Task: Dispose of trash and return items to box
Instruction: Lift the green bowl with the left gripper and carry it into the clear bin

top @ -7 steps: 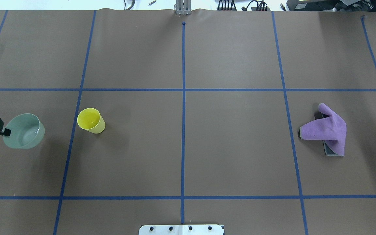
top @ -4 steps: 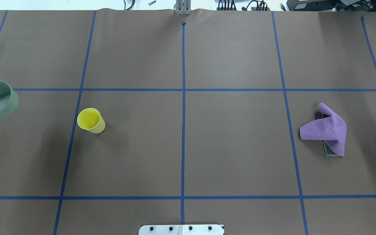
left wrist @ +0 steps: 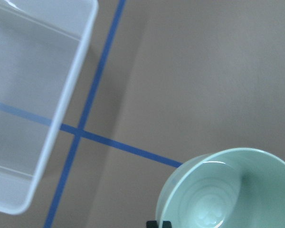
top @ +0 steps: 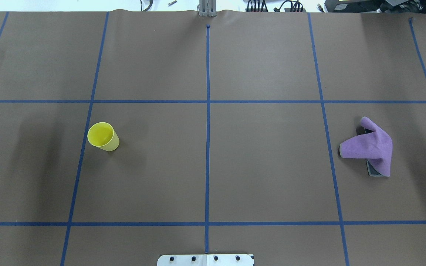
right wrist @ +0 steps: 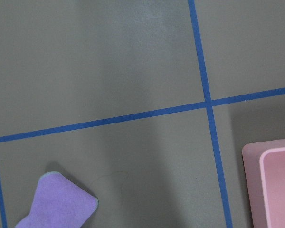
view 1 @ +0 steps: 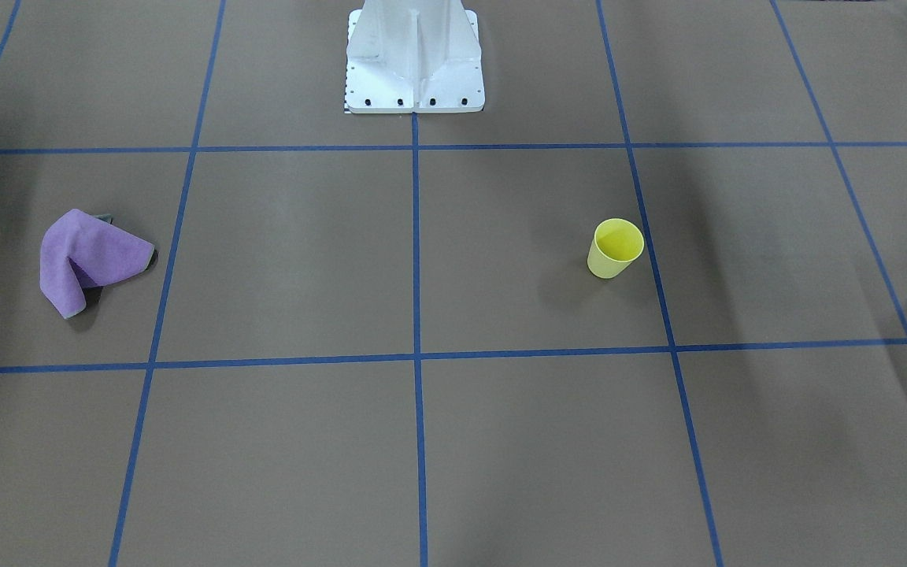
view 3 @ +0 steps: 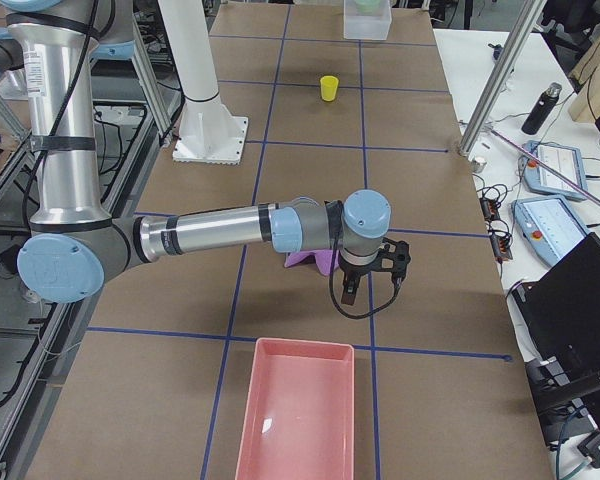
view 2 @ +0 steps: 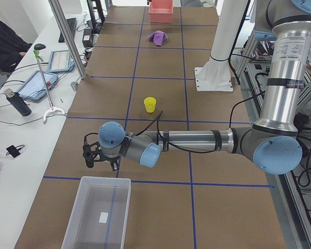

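Observation:
The pale grey-green bowl (left wrist: 237, 190) hangs above the table with my left gripper (view 2: 99, 158) shut on its rim; two black fingertips show at that rim. The bowl sits just beside the frosted white box (left wrist: 71, 104), whose rim (view 2: 104, 179) lies right below the gripper. The yellow cup (top: 103, 136) stands upright alone on the table, well away from both arms. My right gripper (view 3: 370, 275) hovers beside a purple cloth (view 3: 313, 259); it is wide open. I cannot tell which thing is the trash.
The purple cloth (top: 369, 146) lies crumpled over a flat dark-grey piece (top: 374, 171). A pink bin (view 3: 298, 410) stands at the table's right end, close to the right gripper. The white robot pedestal (view 1: 414, 59) is bolted at the table's middle edge. Operators' gear lines the far side.
My left gripper lifted the bowl off the table and carried it away to the left, out of the overhead view. The cup and the cloth have not moved.

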Motion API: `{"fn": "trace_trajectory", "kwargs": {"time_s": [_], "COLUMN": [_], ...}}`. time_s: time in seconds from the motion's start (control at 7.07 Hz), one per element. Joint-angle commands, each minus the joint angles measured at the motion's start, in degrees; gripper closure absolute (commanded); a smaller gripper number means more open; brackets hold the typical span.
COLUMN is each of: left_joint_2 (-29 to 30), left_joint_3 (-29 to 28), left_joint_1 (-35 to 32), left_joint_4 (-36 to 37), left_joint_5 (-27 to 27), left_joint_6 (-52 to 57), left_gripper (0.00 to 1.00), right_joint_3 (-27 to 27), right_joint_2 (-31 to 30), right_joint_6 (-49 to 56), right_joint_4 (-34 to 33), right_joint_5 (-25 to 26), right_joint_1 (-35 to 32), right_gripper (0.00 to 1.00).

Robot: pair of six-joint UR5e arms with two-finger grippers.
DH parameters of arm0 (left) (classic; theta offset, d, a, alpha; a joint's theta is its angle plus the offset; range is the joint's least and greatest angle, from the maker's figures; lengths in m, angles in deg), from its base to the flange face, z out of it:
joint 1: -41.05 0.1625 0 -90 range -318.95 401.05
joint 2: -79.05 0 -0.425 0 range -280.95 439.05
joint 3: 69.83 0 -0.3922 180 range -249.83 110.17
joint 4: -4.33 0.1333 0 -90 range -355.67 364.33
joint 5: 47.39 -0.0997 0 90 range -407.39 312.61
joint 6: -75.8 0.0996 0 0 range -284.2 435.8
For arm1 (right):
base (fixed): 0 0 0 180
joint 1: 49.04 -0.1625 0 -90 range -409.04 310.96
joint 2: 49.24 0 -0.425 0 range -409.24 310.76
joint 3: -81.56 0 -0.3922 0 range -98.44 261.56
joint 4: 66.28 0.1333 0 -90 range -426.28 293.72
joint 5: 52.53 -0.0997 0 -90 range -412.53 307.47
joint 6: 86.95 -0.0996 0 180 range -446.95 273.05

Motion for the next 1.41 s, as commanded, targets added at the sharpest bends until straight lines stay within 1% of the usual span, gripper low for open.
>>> {"fn": "trace_trajectory", "kwargs": {"time_s": [0.0, 0.14, 0.28, 0.57, 0.71, 0.85, 0.99, 1.13, 1.27], "left_joint_2": [3.8, 4.2, 4.2, 5.4, 5.7, 5.7, 5.7, 5.8, 5.9], "left_joint_3": [-10.1, -13.1, -14.7, -16.7, -19.4, -21.8, -24.1, -24.3, -23.8], "left_joint_1": [-3.4, -3.8, -3.8, -3.8, -3.8, -3.7, -3.2, -3.1, -1.7], "left_joint_4": [5.4, 5.1, 5.1, 4.8, 1.8, -4.5, -8.3, -8.7, -8.8], "left_joint_5": [-0.9, -1.6, -2.0, -5.5, -6.3, -7.6, -8.8, -8.8, -8.7], "left_joint_6": [6.5, 6.4, 6.3, 5.8, 4.1, -1.7, -3.6, -3.7, -3.8], "left_gripper": [1.0, 1.0, 1.0, 1.0, 1.0, 1.0, 1.0, 1.0, 1.0], "right_joint_3": [0.0, 0.0, 0.0, 0.0, 0.0, 0.1, 0.1, 0.2, 0.3], "right_joint_2": [0.0, 0.0, 0.0, 0.0, 0.0, 0.0, 0.1, 0.1, 0.1], "right_joint_6": [0.0, 0.0, -0.1, -0.1, 0.0, 0.0, -0.1, 0.0, 0.0], "right_joint_4": [0.0, 0.0, 0.0, 0.0, 0.0, 0.0, 0.0, 0.0, 0.0], "right_joint_5": [0.0, 0.0, 0.1, 0.0, 0.0, 0.0, 0.0, 0.0, 0.0], "right_joint_1": [0.0, 0.1, 0.2, 0.2, 0.2, 0.2, 0.2, 0.2, 0.2], "right_gripper": [0.0, 0.0, 0.0, 0.0, 0.0, 0.0, 0.0, 0.0, 0.0]}}
